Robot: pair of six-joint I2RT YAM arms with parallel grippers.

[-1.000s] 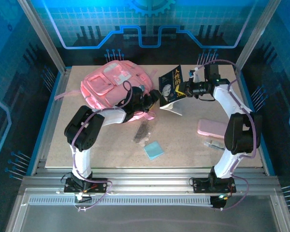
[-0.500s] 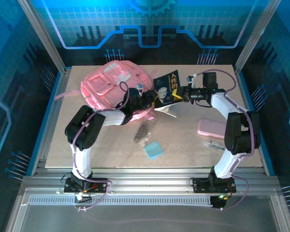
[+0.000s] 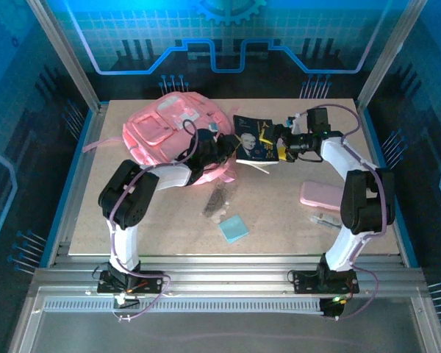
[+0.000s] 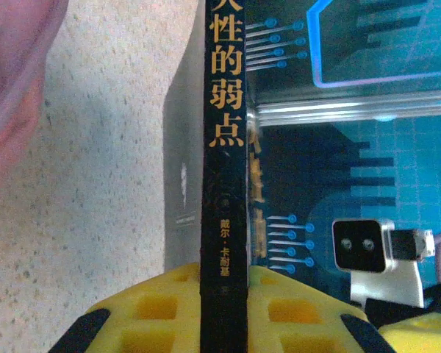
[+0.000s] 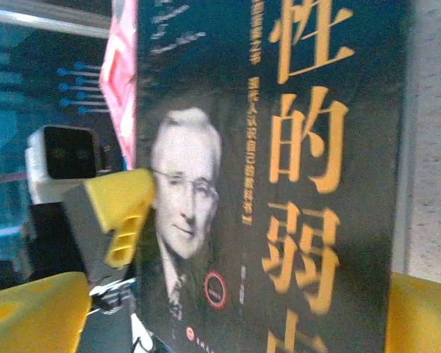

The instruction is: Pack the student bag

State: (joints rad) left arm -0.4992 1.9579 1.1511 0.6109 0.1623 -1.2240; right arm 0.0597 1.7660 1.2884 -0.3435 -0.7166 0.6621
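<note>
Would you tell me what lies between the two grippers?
A dark book, seen in the top external view between the left gripper and the right gripper; the left wrist view shows its spine clamped in the jaws.

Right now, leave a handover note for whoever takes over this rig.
Left claw: shut on the book at its spine.
Right claw: looks open, facing the book's cover.
Book: held just right of the student bag, not inside it.
Done: nothing visibly packed.
Left: book into the bag, then likely the pink case and blue pad lying on the table.
</note>
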